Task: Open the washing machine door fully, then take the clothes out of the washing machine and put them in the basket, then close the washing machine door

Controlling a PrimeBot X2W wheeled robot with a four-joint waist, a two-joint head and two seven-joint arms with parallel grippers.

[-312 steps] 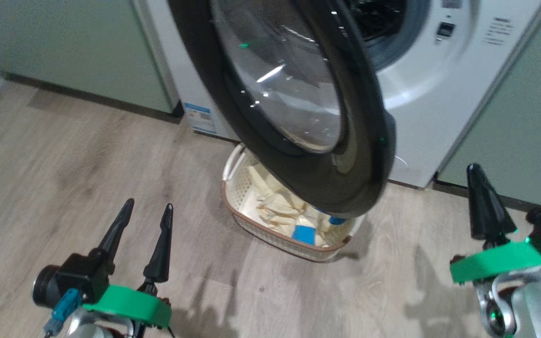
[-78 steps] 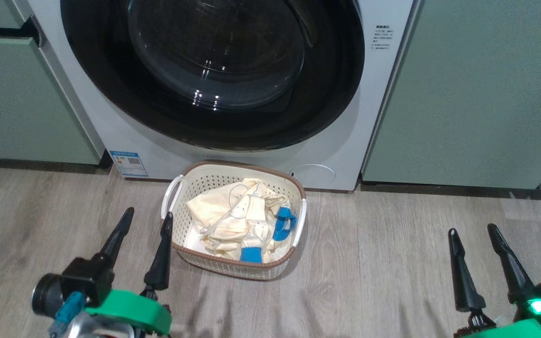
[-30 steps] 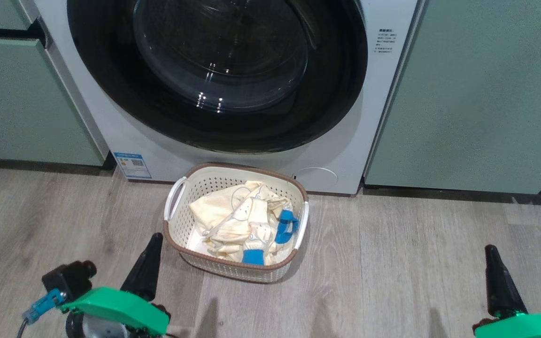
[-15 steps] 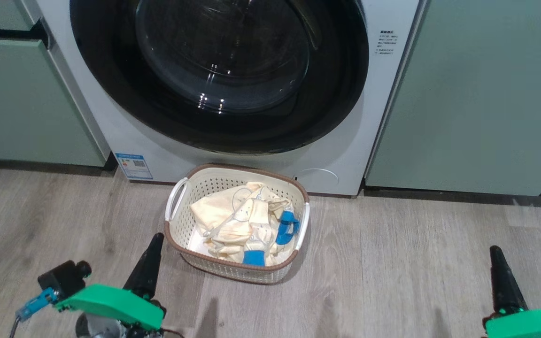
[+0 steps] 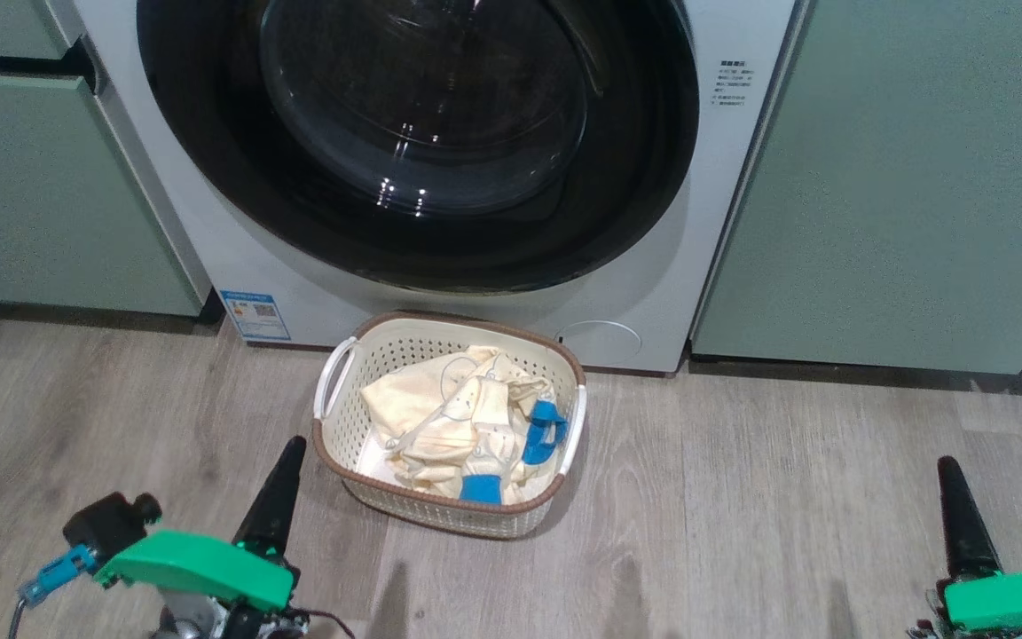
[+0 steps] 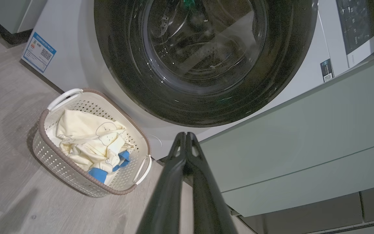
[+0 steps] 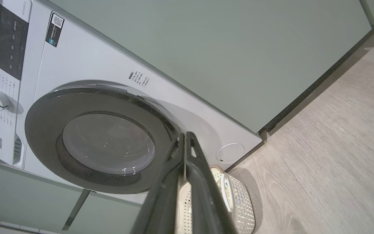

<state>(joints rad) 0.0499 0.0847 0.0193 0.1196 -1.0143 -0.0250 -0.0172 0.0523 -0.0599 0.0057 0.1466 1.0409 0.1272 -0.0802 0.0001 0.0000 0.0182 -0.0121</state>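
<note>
The door (image 5: 640, 177) is shut, the clothes (image 5: 440, 417) are heaped in the basket (image 5: 442, 514); left gripper (image 5: 295, 444) and right gripper (image 5: 947, 462) are closed, empty

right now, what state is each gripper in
left gripper: shut, holding nothing
right gripper: shut, holding nothing

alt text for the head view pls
A cream basket of pale yellow and blue clothes sits on the wood floor before a white washing machine whose black-rimmed door is shut. The left hand and right hand, both shut, point up at the bottom corners.
</note>
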